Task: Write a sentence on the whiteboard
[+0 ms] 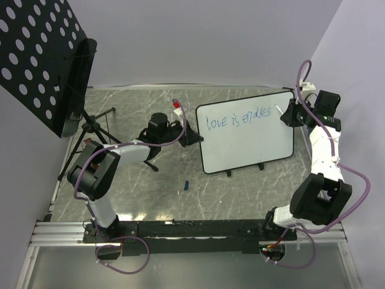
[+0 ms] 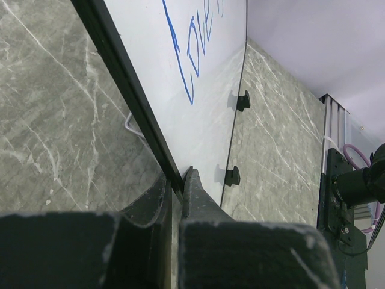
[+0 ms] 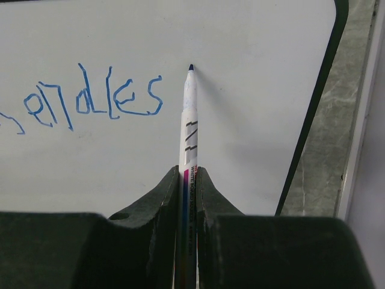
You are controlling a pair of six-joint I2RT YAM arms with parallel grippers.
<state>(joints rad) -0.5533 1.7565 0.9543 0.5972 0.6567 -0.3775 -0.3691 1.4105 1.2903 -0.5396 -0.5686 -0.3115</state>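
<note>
The whiteboard (image 1: 252, 141) stands tilted on small black feet at the table's middle right. The sentence (image 1: 237, 119) runs across its top in blue and reads roughly "love is endles". My left gripper (image 1: 194, 137) is shut on the board's black left rim; in the left wrist view the fingers (image 2: 195, 192) pinch that rim below the whiteboard (image 2: 210, 120) and its blue letters (image 2: 186, 66). My right gripper (image 3: 187, 171) is shut on a white marker (image 3: 189, 132). The marker's blue tip sits at the whiteboard (image 3: 258, 108) surface, just right of the last letter of the sentence (image 3: 96, 102).
A black perforated panel (image 1: 42, 54) on a tripod stand (image 1: 90, 126) fills the back left. A small blue cap (image 1: 186, 184) lies on the grey marbled table (image 1: 240, 192) in front of the board. A metal rail (image 1: 180, 229) runs along the near edge.
</note>
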